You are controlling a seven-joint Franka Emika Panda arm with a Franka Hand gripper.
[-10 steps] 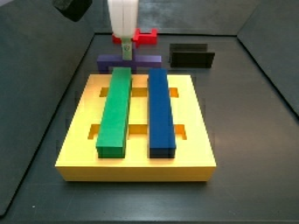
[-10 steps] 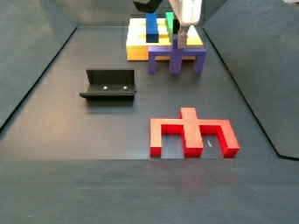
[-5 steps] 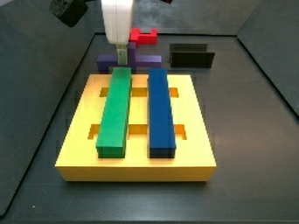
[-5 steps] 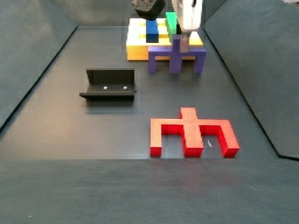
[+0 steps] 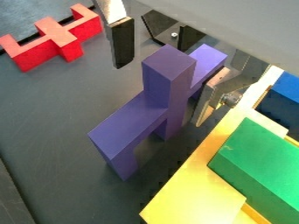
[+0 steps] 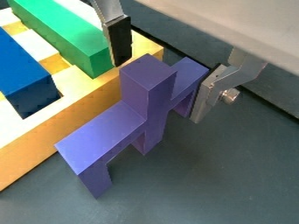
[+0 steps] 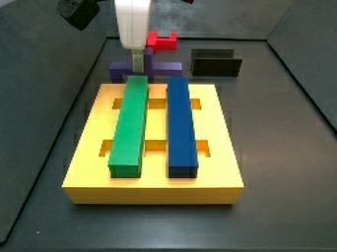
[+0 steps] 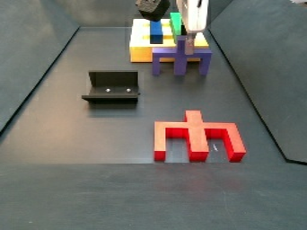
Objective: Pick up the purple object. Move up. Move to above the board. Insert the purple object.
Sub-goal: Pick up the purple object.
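The purple object (image 5: 163,96) stands on the dark floor just beyond the far end of the yellow board (image 7: 152,187). It also shows in a wrist view (image 6: 140,101) and in both side views (image 7: 166,70) (image 8: 182,57). My gripper (image 5: 170,70) is lowered over it, open. The fingers (image 5: 121,44) stand either side of its upright top knob, with a gap on each side. The gripper shows the same way in a wrist view (image 6: 163,68) and in both side views (image 7: 134,57) (image 8: 189,36).
A green bar (image 7: 129,123) and a blue bar (image 7: 182,126) lie in the board's slots. A red notched block (image 8: 198,137) lies on the floor beyond the purple object. The black fixture (image 8: 111,88) stands off to one side.
The gripper has shifted slightly sideways over the purple object since a second ago. It has held still for the last half second. The purple object has not moved.
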